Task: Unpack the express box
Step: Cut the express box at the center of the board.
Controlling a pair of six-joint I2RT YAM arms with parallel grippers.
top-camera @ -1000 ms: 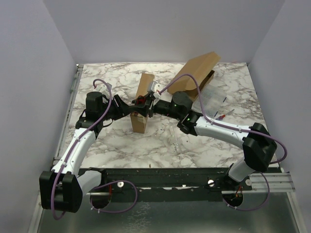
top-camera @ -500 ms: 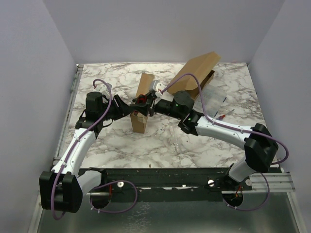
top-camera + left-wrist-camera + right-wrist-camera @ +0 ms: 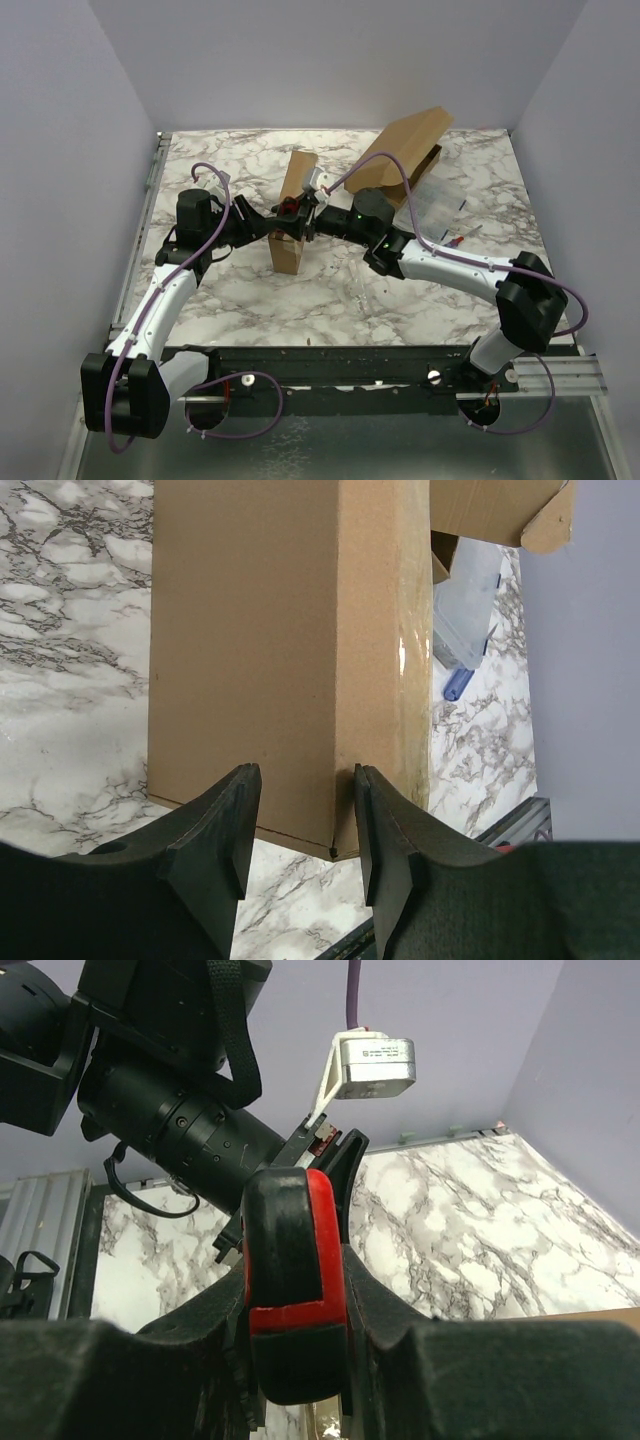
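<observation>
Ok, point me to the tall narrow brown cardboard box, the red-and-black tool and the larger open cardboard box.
tall narrow brown cardboard box (image 3: 250, 650): left wrist view, broad face.
red-and-black tool (image 3: 292, 1260): right wrist view, middle of body.
larger open cardboard box (image 3: 410, 140): top view, raised lid.

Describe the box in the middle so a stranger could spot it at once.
Start at the marble table and look to its middle. The narrow box there is long, closed and taped along one edge; the wide box at the back has its lid open.
</observation>
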